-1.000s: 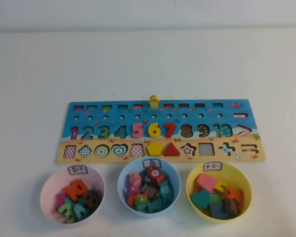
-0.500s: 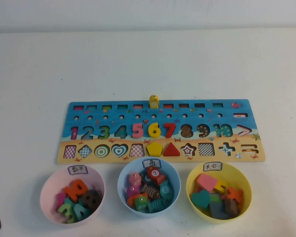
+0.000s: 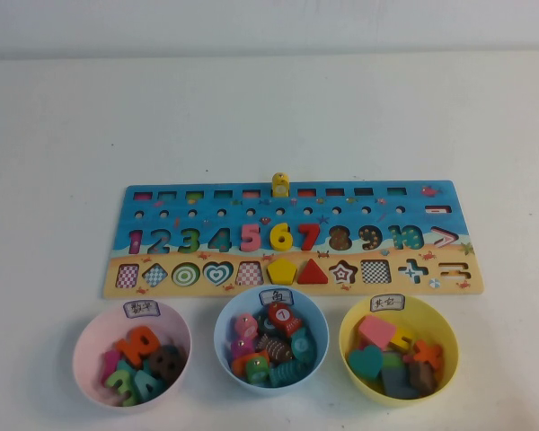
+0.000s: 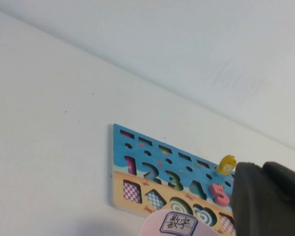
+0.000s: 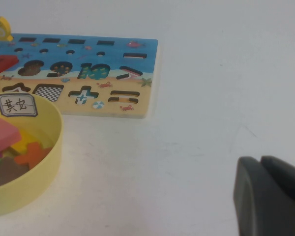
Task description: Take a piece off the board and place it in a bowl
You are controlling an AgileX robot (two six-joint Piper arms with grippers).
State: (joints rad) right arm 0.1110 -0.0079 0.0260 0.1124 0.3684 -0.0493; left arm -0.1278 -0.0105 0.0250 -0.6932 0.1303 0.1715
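Nearest the robot, the left gripper (image 4: 268,199) is rising well above the table beside the near left table edge, close to the pink bowl (image 3: 92,339); the right gripper (image 5: 270,196) hangs over bare table right of the yellow bowl (image 5: 49,152). Both pincers are shut, and neither holds anything visible. Beyond the bowls, the board (image 3: 449,193) carries the pink 5 (image 3: 250,236) in its cutout beside the yellow 6 (image 3: 280,236). Judging by this, nothing is done yet: reaching, grasping and dropping remain.
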